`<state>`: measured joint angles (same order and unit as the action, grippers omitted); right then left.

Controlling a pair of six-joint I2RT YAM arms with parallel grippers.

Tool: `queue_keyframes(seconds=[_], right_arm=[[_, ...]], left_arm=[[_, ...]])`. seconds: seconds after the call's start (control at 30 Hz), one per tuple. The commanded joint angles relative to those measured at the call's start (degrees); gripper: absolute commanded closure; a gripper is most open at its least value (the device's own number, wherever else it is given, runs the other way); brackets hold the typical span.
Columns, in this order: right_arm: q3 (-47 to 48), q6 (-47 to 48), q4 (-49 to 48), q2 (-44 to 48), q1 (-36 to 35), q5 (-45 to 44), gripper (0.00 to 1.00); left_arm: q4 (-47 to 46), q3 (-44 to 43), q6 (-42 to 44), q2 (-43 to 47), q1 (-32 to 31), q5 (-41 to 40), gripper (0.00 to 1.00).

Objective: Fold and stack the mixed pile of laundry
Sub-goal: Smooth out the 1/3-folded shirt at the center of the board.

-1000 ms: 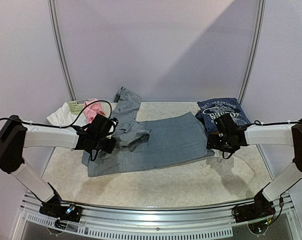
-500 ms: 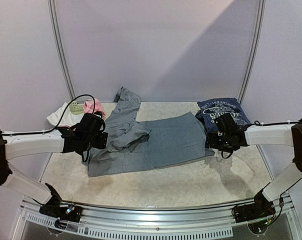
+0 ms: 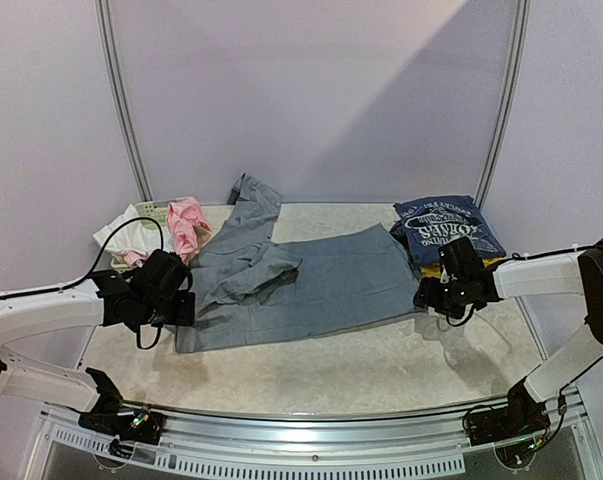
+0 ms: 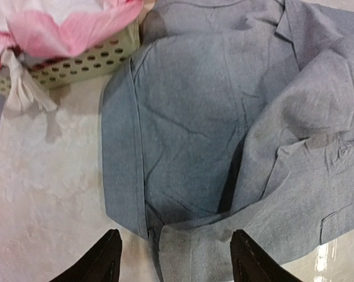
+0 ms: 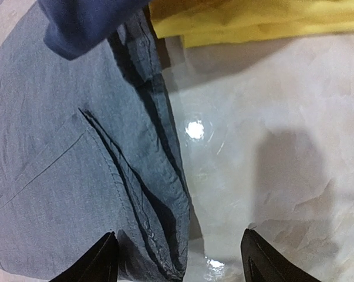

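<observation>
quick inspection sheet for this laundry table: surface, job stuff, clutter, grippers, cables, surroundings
surface: pale marbled table, glossy with glare spots
job's things: grey trousers spread across the middle, partly folded over themselves; navy printed tee far right, yellow cloth showing under it; pink piece and white piece far left
clutter: pale-green basket under the pink piece
grippers: left gripper open over the trousers' left hem; right gripper open over their right edge; neither holding
cables: black cable loops up by the white piece
surroundings: plain pale walls, metal poles
</observation>
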<state>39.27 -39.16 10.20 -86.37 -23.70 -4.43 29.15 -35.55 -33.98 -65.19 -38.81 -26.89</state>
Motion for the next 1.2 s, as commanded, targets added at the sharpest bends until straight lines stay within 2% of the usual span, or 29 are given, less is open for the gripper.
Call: queue_keyframes(seconds=[0.0, 0.13, 0.27, 0.43, 0.57, 0.83, 1.17], right_arm=[[-2.40, -2.00, -2.03, 1.56, 0.06, 3.69, 0.30], [-3.28, -2.24, -2.99, 0.84, 0.13, 3.81, 0.36], [-3.35, -2.39, -3.46, -0.70, 0.15, 6.19, 0.52], [-2.76, -2.29, -2.24, -1.75, 0.07, 6.63, 0.83], [-2.32, -1.83, 1.21, -1.16, 0.07, 5.85, 1.00], [-5.76, -4.32, 4.42, 1.46, -0.06, 7.69, 1.00], [-12.81, -7.16, 7.31, 6.59, -1.60, 8.86, 1.00]], left_arm=[[1.78, 3.46, -5.41, 1.39, -0.65, 3.43, 0.38], [-2.25, 7.12, -6.85, 2.23, -0.57, 4.72, 0.42], [-5.27, 9.40, -7.16, 2.41, -0.57, 5.18, 0.46], [-7.24, 10.66, -6.54, 3.21, -0.57, 5.24, 0.50], [-7.59, 10.90, -5.40, 5.20, -0.57, 4.27, 0.52], [-9.51, 8.86, -2.27, 8.11, 0.90, 0.71, 0.56], [-13.66, 4.21, 3.52, 1.84, 6.71, 3.68, 0.57]])
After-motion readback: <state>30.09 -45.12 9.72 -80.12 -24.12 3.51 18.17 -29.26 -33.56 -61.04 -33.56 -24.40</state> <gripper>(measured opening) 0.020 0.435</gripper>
